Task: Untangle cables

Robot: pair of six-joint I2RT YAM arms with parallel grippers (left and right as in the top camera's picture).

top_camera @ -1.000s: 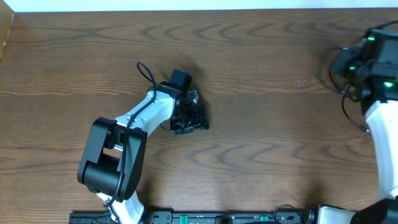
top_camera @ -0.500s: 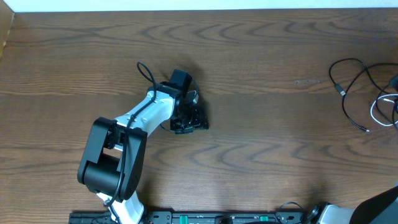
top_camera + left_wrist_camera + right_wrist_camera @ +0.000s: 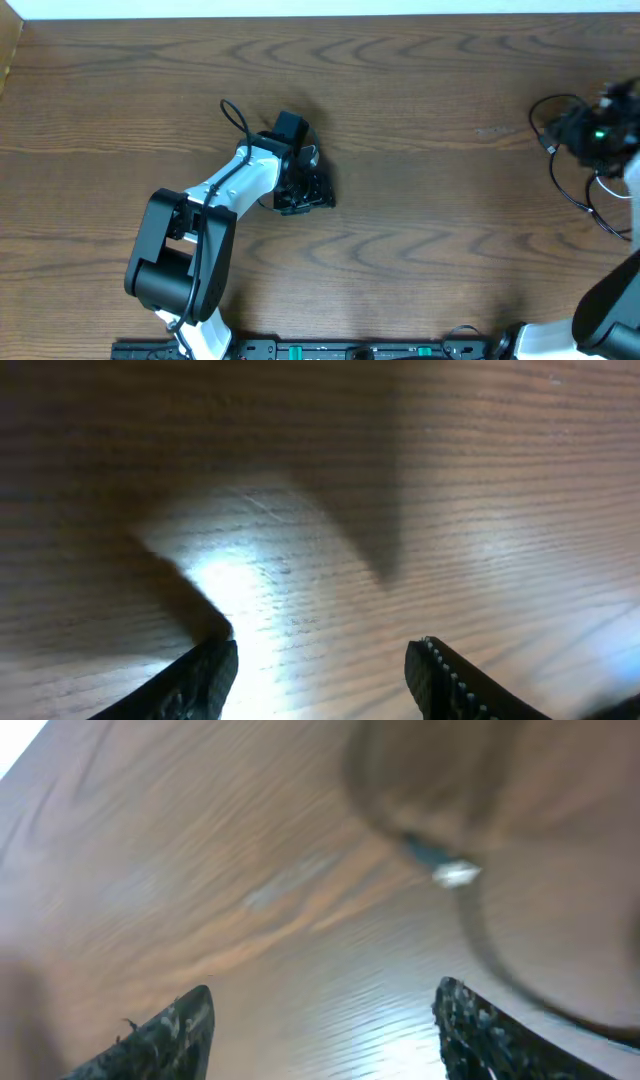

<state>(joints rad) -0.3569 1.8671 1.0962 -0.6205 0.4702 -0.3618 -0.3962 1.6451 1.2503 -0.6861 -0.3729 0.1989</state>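
The cables (image 3: pixel 563 185) lie at the far right of the table as thin black loops, partly hidden by my right arm. My right gripper (image 3: pixel 572 130) hovers over the upper loop (image 3: pixel 540 108). In the right wrist view its jaws (image 3: pixel 320 1015) stand open over bare wood with nothing between them. A blurred black cable with a small silver-tipped plug (image 3: pixel 447 870) lies ahead of them. My left gripper (image 3: pixel 310 192) rests low over the middle-left of the table. It is open (image 3: pixel 322 660) above bare wood, far from the cables.
The table's far edge meets a white wall (image 3: pixel 320 8) along the top. A rail with the arm bases (image 3: pixel 330 350) runs along the near edge. The left arm (image 3: pixel 200 230) stretches from the base toward the table's middle.
My right gripper has opened. The right arm swung out of the overhead view, baring the cables, and is back over them now. The left arm has not moved.
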